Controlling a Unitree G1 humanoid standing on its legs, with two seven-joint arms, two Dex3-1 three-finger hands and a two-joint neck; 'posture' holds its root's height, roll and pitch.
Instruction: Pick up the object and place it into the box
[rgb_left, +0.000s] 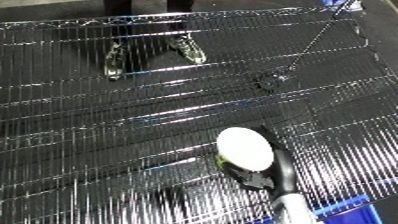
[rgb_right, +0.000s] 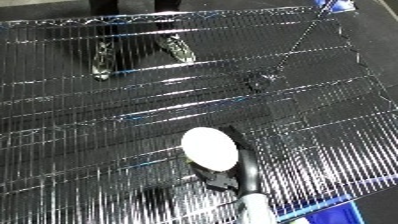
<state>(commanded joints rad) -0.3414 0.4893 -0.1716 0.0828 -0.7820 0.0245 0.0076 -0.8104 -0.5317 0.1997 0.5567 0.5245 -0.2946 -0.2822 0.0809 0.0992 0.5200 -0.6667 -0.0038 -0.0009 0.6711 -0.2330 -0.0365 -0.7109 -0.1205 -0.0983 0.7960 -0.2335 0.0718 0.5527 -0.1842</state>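
The right hand (rgb_left: 258, 175) is coming up from the lower right of the frame and is carrying a white round object (rgb_left: 245, 148), its black fingers curling under and around the disc; the object is being held just above the wire shelf (rgb_left: 107, 125), lower centre-right; the left hand is not showing; a blue edge (rgb_left: 351, 207) at the lower right corner may be the bin, though I cannot tell; so the pick looks done, and the placing is remaining.

I see overhead light glaring in white streaks off the shiny chrome wire-rack surface (rgb_left: 133, 125); the white oval object (rgb_left: 245, 148) looks washed out, everything soft and blurry.
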